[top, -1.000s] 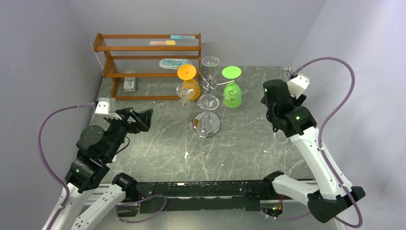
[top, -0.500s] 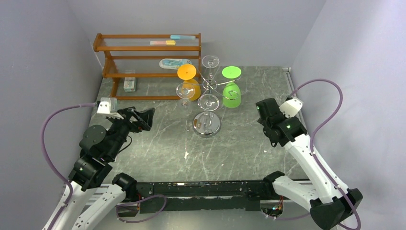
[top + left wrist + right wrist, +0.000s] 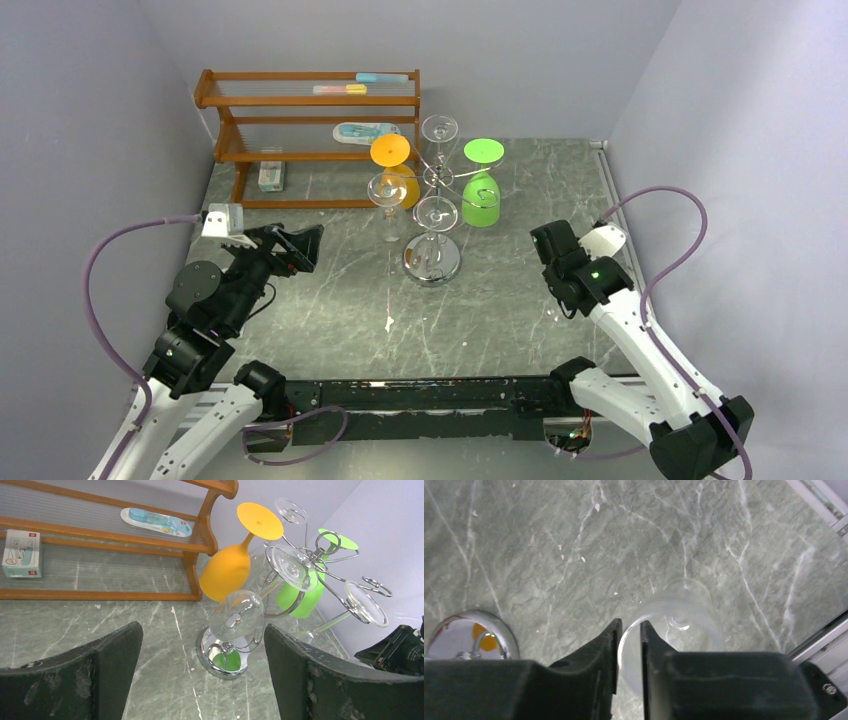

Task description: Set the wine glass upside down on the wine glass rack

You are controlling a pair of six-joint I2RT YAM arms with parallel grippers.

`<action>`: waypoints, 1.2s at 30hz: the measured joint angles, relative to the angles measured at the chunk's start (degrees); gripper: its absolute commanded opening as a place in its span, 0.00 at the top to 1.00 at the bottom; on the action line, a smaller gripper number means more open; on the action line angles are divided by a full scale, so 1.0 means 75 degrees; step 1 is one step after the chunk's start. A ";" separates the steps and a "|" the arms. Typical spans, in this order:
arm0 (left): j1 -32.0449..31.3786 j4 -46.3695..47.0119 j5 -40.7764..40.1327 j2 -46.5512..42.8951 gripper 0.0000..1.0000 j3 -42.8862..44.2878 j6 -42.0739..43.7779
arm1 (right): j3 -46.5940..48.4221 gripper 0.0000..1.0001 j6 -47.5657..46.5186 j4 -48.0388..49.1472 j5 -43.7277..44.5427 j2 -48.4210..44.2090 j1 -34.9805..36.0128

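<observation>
A clear wine glass (image 3: 684, 615) stands upright on the marble table near the right edge, faint in the top view. My right gripper (image 3: 629, 625) hangs over it with one finger inside the bowl and one outside. The jaws are drawn close around the rim with a thin gap, and I cannot tell whether they press on the glass. The chrome wine glass rack (image 3: 432, 262) stands mid-table and holds an orange glass (image 3: 392, 170), a green glass (image 3: 483, 195) and clear ones, all upside down. My left gripper (image 3: 300, 248) is open and empty, left of the rack (image 3: 222, 657).
An orange-brown wooden shelf (image 3: 300, 100) with small packets stands at the back left against the wall. The table's metal edge rail (image 3: 824, 645) runs close to the glass on the right. The right arm (image 3: 640, 340) leans in from the near right corner.
My right arm came down and toward the near side, onto the glass. Its jaws went from wide to nearly together. The left arm barely moved.
</observation>
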 measured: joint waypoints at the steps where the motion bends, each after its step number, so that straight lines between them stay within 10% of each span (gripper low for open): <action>1: 0.0000 -0.0003 0.0000 0.0000 0.05 0.0000 -0.0020 | -0.0020 0.93 0.0012 0.0044 -0.0012 -0.0055 0.0000; 17: 0.0000 0.0108 0.1102 0.1204 0.04 0.2057 0.0166 | 0.0962 1.00 -0.0720 0.1274 0.0178 -0.0941 0.0000; 36: 0.0000 0.3710 0.4065 0.3503 0.04 0.2445 -0.3174 | 0.0714 1.00 -0.2728 0.7533 -0.2168 -0.3640 -0.0006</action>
